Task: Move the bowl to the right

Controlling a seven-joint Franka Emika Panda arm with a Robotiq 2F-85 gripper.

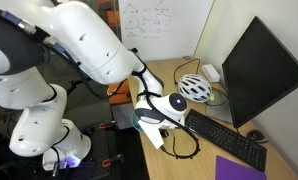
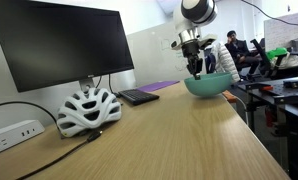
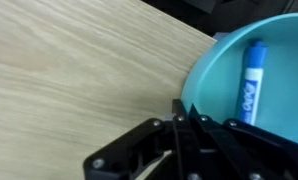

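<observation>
The bowl (image 2: 207, 86) is teal and stands at the far end of the wooden desk (image 2: 159, 135), close to its edge, well apart from the other things on the desk. Whether its base rests on the wood or is raised a little cannot be told. In the wrist view the bowl (image 3: 224, 60) fills the right side, and a blue marker (image 3: 251, 82) lies inside it against the wall.

The gripper (image 2: 193, 72) comes down from above onto the rim on the side nearer the monitor. In the wrist view the gripper (image 3: 185, 108) has its two fingers drawn close together, with the thin edge of the bowl pinched between them, one finger inside and one outside. It is closed on the rim. The white arm (image 1: 79, 40) reaches across the desk from the side away from the monitor.

Along the wall stands a dark monitor (image 2: 59, 45) with its screen off. In front of it lies a white bicycle helmet (image 2: 87, 108), with a black cable (image 2: 74, 148) running past it over the wood. A white power strip (image 2: 14, 132) lies beside the helmet. Beyond the monitor is a black keyboard (image 2: 139, 96), and just past it a purple mat (image 2: 165, 85).
</observation>
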